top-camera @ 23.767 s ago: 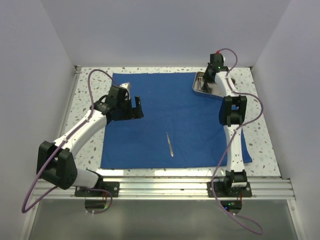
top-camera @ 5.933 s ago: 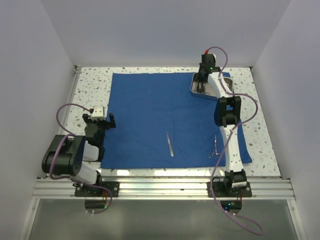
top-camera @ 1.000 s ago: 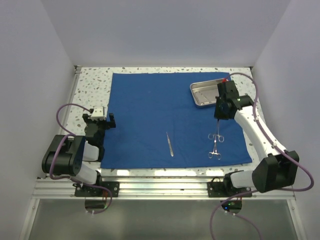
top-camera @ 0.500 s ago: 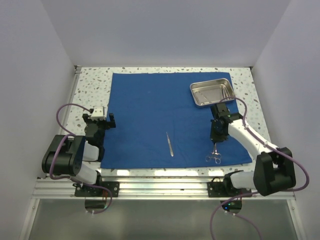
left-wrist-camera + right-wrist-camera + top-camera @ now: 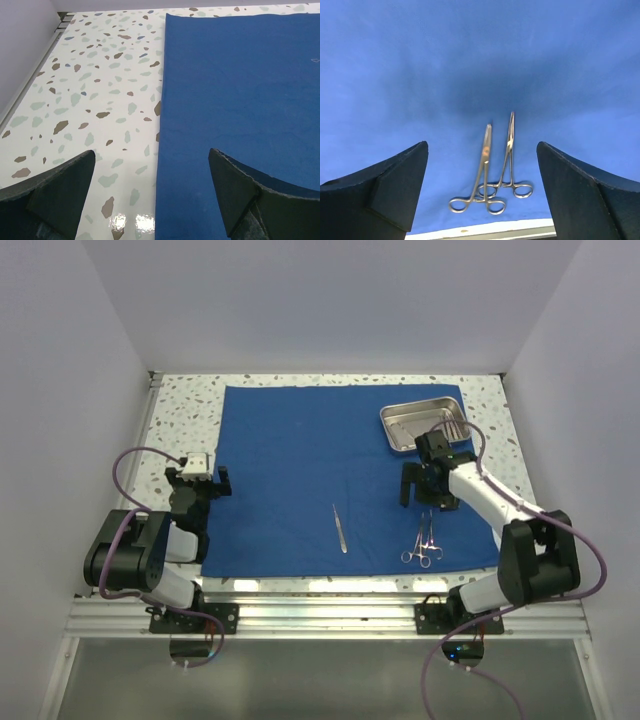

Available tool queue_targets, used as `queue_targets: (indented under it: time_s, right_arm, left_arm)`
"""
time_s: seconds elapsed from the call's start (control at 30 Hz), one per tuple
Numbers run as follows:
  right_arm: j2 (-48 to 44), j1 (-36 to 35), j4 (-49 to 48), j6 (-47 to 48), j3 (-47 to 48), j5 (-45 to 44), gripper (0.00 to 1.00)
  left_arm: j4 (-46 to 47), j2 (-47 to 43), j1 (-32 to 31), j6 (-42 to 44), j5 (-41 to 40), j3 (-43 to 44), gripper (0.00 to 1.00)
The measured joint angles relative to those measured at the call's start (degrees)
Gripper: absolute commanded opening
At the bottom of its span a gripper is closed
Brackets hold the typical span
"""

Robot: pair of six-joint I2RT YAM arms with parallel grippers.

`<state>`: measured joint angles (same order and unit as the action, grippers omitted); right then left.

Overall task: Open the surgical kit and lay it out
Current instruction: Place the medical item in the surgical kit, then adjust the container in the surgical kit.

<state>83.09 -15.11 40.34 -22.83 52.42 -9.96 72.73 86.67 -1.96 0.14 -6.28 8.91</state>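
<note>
The blue cloth (image 5: pixel 300 470) lies flat across the speckled table (image 5: pixel 180 410) and fills the middle of the overhead view. A tiny pale mark on it at the right edge of the left wrist view is too small to read. The steel tray (image 5: pixel 415 425) sits on the cloth's upper right corner. The tweezers (image 5: pixel 340 528) lie alone at lower centre. Two forceps (image 5: pixel 423 545) lie side by side at lower right, near the cloth's bottom hem (in the right wrist view their ring handles overlap).

The right gripper (image 5: pixel 422 496) hangs between tray and forceps. Its fingers (image 5: pixel 390 190) are spread wide and grip nothing.

The left gripper (image 5: pixel 198 480) sits at centre left, over the cloth's left hem. Its fingers (image 5: pixel 60 185) are also spread wide and hold nothing.

A bare strip of table runs along the left up to a metal rail (image 5: pixel 30 85) by the wall, and narrower strips show above and right of the cloth. The cloth's broad centre and upper left offer open room.
</note>
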Motion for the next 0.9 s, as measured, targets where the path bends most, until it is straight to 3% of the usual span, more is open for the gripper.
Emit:
queue_targets:
  time_s: [0.1, 0.2, 0.33, 0.5, 0.7, 0.9]
  right_arm:
    - [0.0, 0.0, 2.4, 1.5, 7.6, -1.1, 0.95]
    - [3.0, 0.0, 4.7, 3.2, 22.4, -1.5, 0.94]
    - [14.8, 0.0, 4.0, 4.9, 45.9, -1.9, 0.94]
    - [32.3, 0.0, 3.9, 6.6, 62.8, -3.0, 0.91]
    - [49.7, 0.4, 6.7, 6.8, 68.6, -4.1, 0.90]
    - [50.8, 2.3, 7.8, 6.8, 68.7, -3.2, 0.88]
  left_arm:
    - [0.0, 0.0, 0.0, 0.0, 0.0, 0.0, 1.00]
    - [0.0, 0.0, 0.0, 0.0, 0.0, 0.0, 1.00]
    - [0.0, 0.0, 0.0, 0.0, 0.0, 0.0, 1.00]
    - [0.0, 0.0, 0.0, 0.0, 0.0, 0.0, 1.00]
    - [0.0, 0.0, 0.0, 0.0, 0.0, 0.0, 1.00]
    - [0.0, 0.0, 0.0, 0.0, 0.0, 0.0, 1.00]
